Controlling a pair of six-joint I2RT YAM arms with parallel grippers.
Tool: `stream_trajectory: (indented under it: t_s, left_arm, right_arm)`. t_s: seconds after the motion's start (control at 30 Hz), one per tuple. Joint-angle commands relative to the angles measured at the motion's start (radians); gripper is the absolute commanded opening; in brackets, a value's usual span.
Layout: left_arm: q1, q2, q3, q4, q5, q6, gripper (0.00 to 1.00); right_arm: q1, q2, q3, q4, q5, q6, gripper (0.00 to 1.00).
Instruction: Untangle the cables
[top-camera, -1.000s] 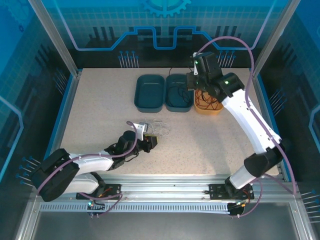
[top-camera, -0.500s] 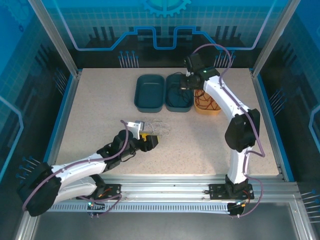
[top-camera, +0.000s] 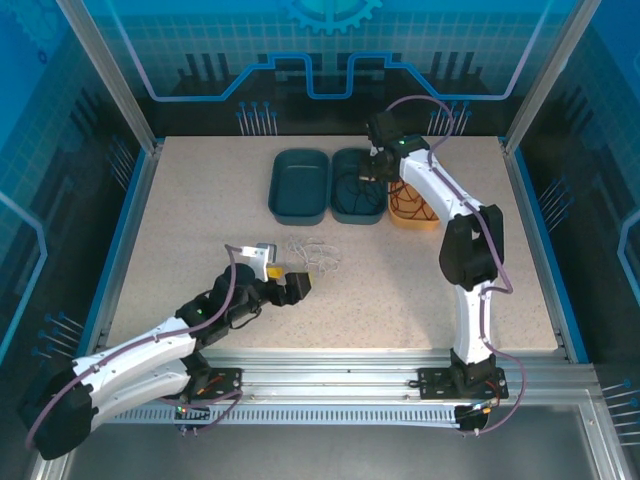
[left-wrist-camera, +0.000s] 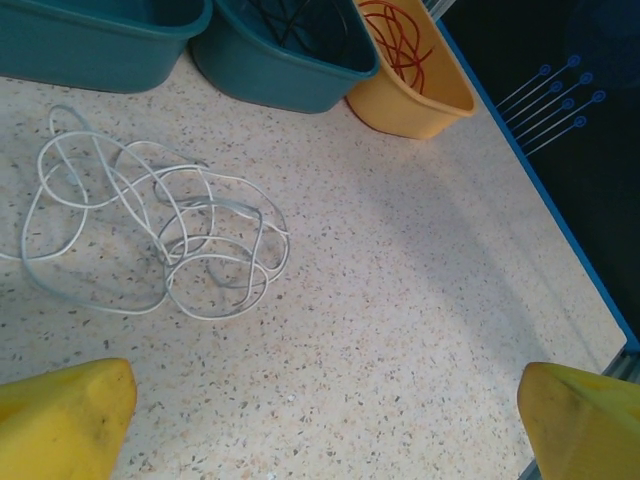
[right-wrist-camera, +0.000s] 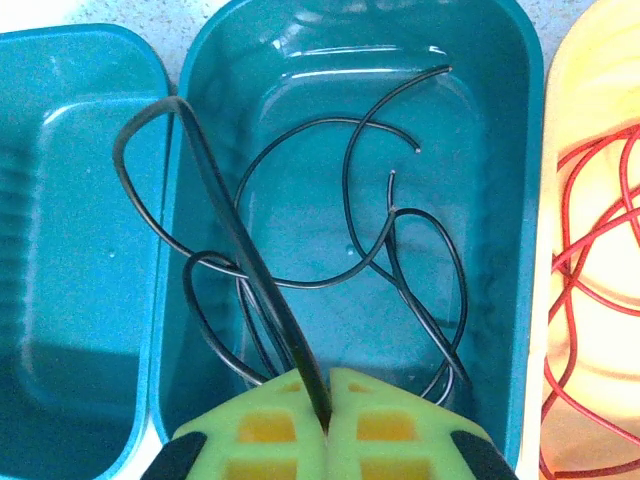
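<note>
From the top external view, the sorting is judged mostly done. The red cable (top-camera: 412, 205) is seen coiled inside the yellow bin (top-camera: 415, 225), and the black cable (top-camera: 355, 190) lies in the middle teal bin (top-camera: 358, 220). The left teal bin (top-camera: 300, 185) holds nothing. The white cable (top-camera: 315, 250) is spread in loose loops on the table (top-camera: 200, 220), apart from the other two cables and from all three bins. The left gripper (top-camera: 297, 285) is placed just near of it, and the right gripper (top-camera: 378, 172) is held over the middle teal bin.

In the left wrist view, the yellow fingertips are seen at the two lower corners, spread wide with nothing between them. The white cable is seen ahead on the bare table, overlapping only itself and not yet grasped. The three bins are lined up beyond it.

In the right wrist view, the green fingers are pressed together on one strand of the black cable, which rises from the bin floor to the pinch, arching over the rim it shares with the left bin. The rest of that cable is curled inside the bin. The red cable is seen at the right edge, in its own bin.

What is judged left: the black strand is to be released, and the white cable picked up, presumably for the vacant bin.
</note>
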Motion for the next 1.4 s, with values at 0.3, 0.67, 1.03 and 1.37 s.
stream_trajectory:
  t_s: [0.3,0.67,1.03,1.37]
  left_arm:
    - [-0.005,-0.055,0.036,-0.086,-0.035,-0.012,0.99]
    - [-0.005,-0.101,0.052,-0.162,-0.056,-0.012,0.99]
    - [-0.005,-0.107,0.108,-0.298,-0.066,0.012,0.99]
    - [-0.005,-0.102,0.136,-0.356,-0.070,0.042,0.99]
  right_arm:
    - [-0.030,0.113,0.070,-0.051,-0.024,-0.006,0.12]
    - [-0.028,0.014,0.034,-0.115,-0.015,-0.080,0.47]
    - [0.050,-0.229,-0.025,-0.250,0.019,-0.171,0.65]
    - [0.195,-0.449,-0.218,-0.248,0.116,-0.130,1.00]
